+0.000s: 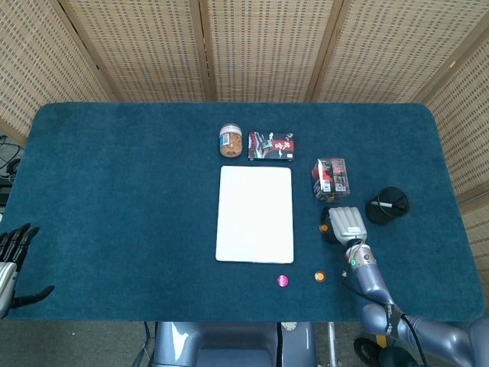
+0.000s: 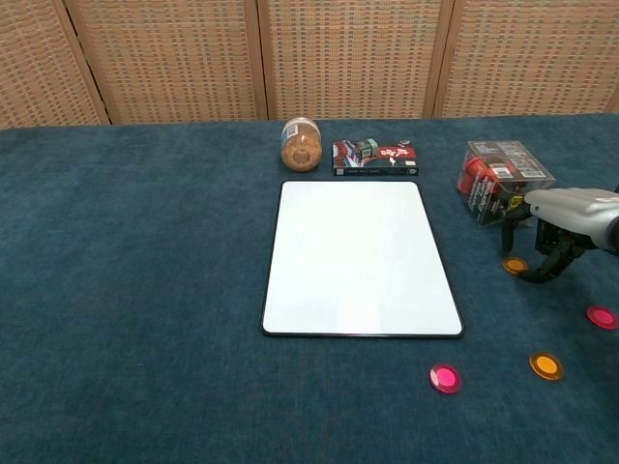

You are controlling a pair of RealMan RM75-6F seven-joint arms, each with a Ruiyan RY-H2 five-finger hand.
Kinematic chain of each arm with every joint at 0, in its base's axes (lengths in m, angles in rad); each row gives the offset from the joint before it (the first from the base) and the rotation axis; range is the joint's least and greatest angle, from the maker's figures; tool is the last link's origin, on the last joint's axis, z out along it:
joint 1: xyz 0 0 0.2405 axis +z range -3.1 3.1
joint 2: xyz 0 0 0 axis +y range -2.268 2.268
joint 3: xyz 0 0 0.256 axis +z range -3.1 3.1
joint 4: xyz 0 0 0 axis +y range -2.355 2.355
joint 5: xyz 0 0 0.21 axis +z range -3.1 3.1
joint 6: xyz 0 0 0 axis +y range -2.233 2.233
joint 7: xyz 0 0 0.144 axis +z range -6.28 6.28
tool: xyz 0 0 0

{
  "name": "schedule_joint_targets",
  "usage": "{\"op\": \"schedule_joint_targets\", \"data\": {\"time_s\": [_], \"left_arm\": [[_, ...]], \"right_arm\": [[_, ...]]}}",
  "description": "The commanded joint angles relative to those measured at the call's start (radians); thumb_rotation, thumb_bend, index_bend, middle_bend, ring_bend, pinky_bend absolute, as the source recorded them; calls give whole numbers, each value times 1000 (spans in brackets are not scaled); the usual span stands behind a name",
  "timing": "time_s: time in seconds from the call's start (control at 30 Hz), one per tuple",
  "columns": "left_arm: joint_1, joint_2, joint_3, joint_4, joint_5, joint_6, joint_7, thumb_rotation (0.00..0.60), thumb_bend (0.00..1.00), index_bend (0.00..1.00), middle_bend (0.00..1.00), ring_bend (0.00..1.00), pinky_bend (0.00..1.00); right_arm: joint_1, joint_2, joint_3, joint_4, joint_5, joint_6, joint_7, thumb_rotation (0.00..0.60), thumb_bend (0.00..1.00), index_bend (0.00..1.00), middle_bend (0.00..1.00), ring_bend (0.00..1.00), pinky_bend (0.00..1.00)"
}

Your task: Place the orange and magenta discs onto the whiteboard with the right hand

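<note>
The orange disc (image 2: 515, 264) nearest our right hand (image 2: 566, 227) lies on the cloth right of the whiteboard (image 2: 360, 257), and our fingers (image 2: 539, 271) curl down around it, tips at or just above the cloth on either side. We judge this a closing pinch rather than a firm hold: the disc looks flat on the table, and we cannot tell whether the tips touch it. From the head view the disc still shows beside the fingers, and the hand (image 1: 348, 222) is tilted well over, so the grip comes more from the side than from above.

Outward, a clear box (image 2: 501, 180) sits just behind the hand, leaving little room to approach from that side. A magenta disc (image 2: 602, 316), a second orange disc (image 2: 545, 365) and a second magenta disc (image 2: 445, 378) wait on the cloth nearer us; none is on the board yet.

Our left hand (image 1: 11, 256) hangs off the table's left edge, fingers apart, empty, since the task is the right's alone.
</note>
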Motion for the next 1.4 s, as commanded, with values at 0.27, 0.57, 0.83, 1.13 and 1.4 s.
{"op": "schedule_joint_targets", "data": {"time_s": [0.27,0.57,0.83,1.13,1.4], "left_arm": [[-1,0,-1,-1,-4,0,2,600,0,0,0,0,0],[-4,1,-1,-2,-7,-4,0,600,0,0,0,0,0],[-3,4,1,-4,-3,0,-4,600,0,0,0,0,0],[-5,8,1,-6,-1,-3,-14,600,0,0,0,0,0],[-19,16,-1,-4,-11,-28,-36,600,0,0,0,0,0]], "right_arm": [[4,-26,-11,38,-21,5,11,600,345,470,990,1000,1000],[0,-31,-16,57,-28,10,17,600,363,563,995,1000,1000],[-5,-21,-15,45,-42,15,32,600,364,583,995,1000,1000],[66,47,81,-165,-36,36,-6,600,364,583,995,1000,1000],[256,-76,162,-246,154,62,-248,600,389,583,995,1000,1000]]}}
